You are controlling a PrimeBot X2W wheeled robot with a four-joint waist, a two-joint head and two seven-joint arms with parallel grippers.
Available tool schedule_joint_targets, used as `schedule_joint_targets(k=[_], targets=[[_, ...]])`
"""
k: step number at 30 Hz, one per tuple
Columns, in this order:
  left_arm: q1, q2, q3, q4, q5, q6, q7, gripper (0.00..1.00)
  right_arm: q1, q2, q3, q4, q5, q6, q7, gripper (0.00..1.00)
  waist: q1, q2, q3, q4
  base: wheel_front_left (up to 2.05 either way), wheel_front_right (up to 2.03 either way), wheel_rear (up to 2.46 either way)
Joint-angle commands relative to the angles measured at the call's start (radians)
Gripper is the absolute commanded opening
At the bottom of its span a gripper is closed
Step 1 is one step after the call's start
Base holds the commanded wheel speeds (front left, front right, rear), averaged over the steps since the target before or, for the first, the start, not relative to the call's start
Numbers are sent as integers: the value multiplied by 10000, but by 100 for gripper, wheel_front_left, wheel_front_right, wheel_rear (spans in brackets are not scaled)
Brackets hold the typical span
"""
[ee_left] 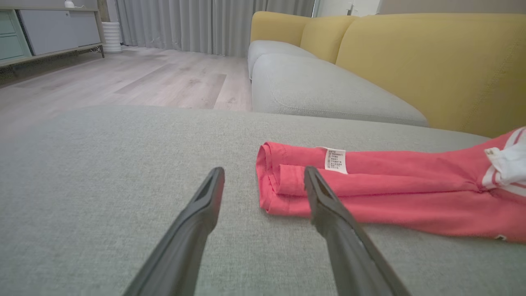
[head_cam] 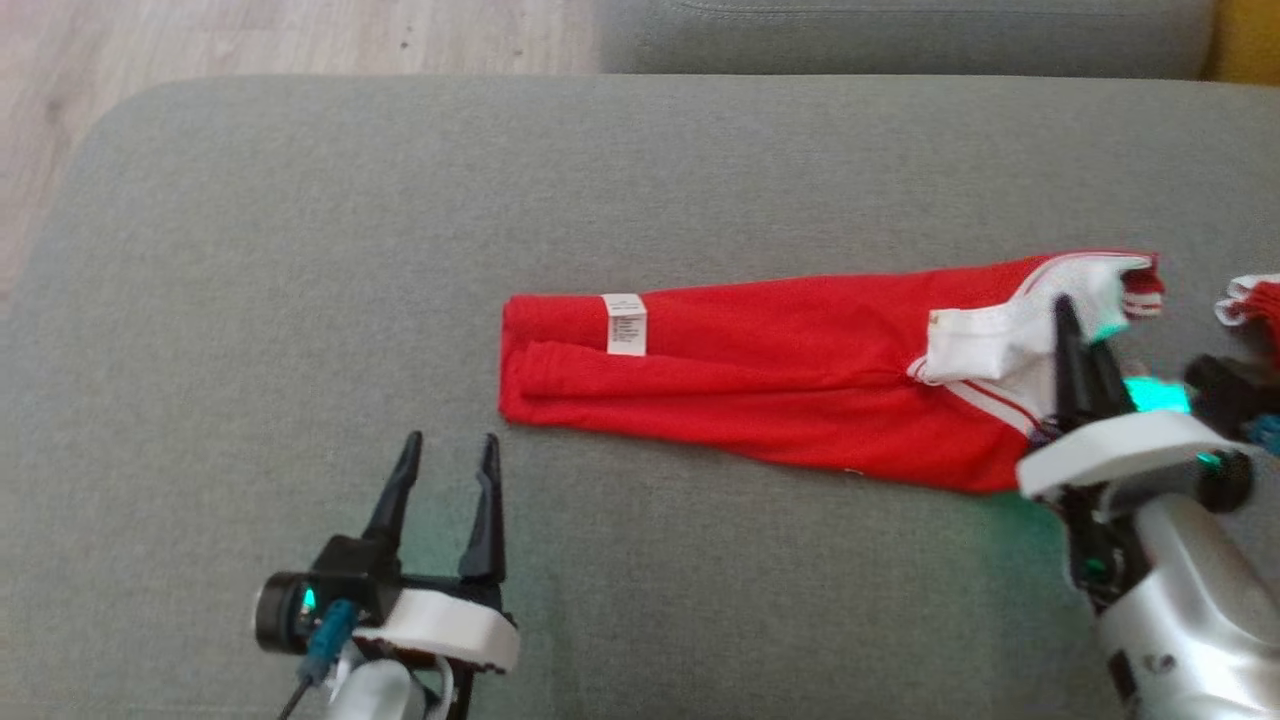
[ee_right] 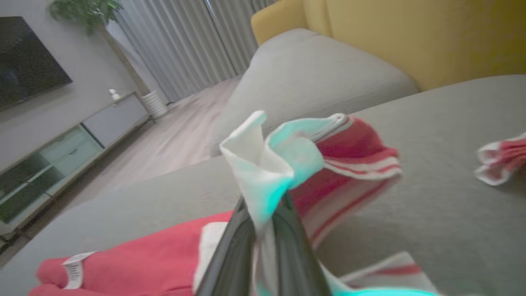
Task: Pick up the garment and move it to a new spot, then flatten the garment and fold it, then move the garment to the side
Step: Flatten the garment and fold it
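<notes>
The garment (head_cam: 780, 390) lay on the grey cushion (head_cam: 300, 250) as a long red strip, folded lengthwise, its white care label (head_cam: 625, 323) showing near the left end. At the right end the cloth turned white with red stripes, and there the right gripper (head_cam: 1080, 330) had its fingers closed on it. In the right wrist view a bunched white fold stood up from between the pinched fingers (ee_right: 242, 246), lifted off the cushion. The left gripper (head_cam: 450, 450) sat just off the garment's lower left corner, fingers spread wide and holding nothing; in its own wrist view the right-hand finger (ee_left: 328, 209) overlapped the hem. A small striped red-and-white piece (head_cam: 1250, 300) lay just beyond the right end — part of the garment or not, I could not tell. Beyond the cushion were a yellow sofa back (ee_left: 431, 61) and wooden floor (ee_left: 144, 78).
</notes>
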Motion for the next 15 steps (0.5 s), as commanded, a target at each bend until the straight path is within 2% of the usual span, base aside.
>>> schedule_joint_targets(k=[1, 8, 15], targets=[[-177, 42, 221, -221, -55, -52, -95, 100, -130, 7, 325, -480, 48, 35, -136, 0, 1, -1, 58, 144, 0, 0, 0], [-191, 41, -179, -92, -179, -57, -95, 100, -202, 364, 1939, -1520, 413, 35, 394, 0, 1, -1, 212, 1194, 0, 0, 0], [-183, 41, -643, -15, -335, -37, -95, 100, -561, 910, 3053, -1317, 552, 35, 782, 0, 1, -1, 238, 2512, 0, 0, 0]])
